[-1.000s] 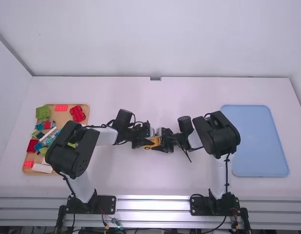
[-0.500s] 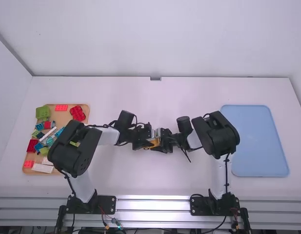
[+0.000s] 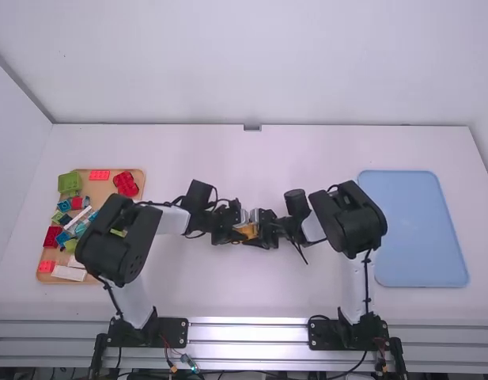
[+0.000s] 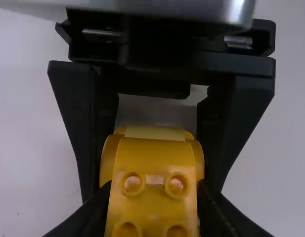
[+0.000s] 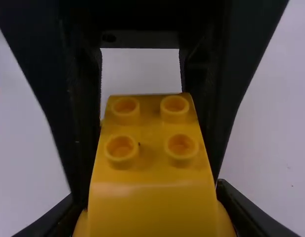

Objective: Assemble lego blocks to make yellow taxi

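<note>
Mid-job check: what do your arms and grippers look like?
The left arm and right arm match: white links, bulky rounded black joints, black bases and thin black cables. The left gripper and right gripper are black, each with two tapering fingers.

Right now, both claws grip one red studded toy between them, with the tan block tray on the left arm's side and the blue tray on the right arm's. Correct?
Not quite: the studded toy that the left claw and right claw grip is yellow, not red, as both wrist views show. The tan block tray and blue tray lie on the sides you give.
</note>
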